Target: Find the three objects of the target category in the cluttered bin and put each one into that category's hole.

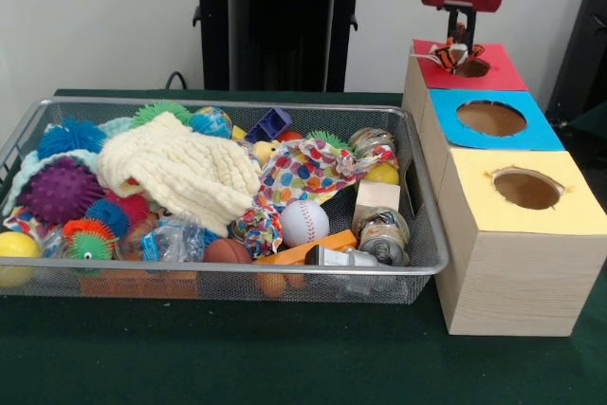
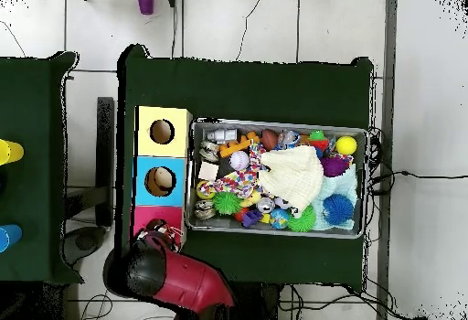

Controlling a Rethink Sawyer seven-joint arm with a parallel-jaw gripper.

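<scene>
The wire-mesh bin [image 1: 228, 102] lies on the green table, full of toys; it also shows in the overhead view [image 2: 274, 123]. The hole [image 1: 473, 69] is in the red top of the far wooden box [image 1: 493, 76]. My gripper [image 1: 461, 37] hangs right over the hole's left edge, shut on a small orange, white and black striped toy [image 1: 451, 52] that sits at the hole's rim. In the overhead view the gripper [image 2: 161, 237] and arm cover most of the red top [image 2: 146, 216], and the hole is hidden there.
A blue-topped box [image 1: 493, 120] and a yellow-topped box [image 1: 527, 189] stand in line with the red one, right of the bin. In the bin lie a cream cloth [image 1: 180, 170], a baseball [image 1: 304, 222], spiky balls [image 1: 59, 189] and a dotted cloth [image 1: 308, 170].
</scene>
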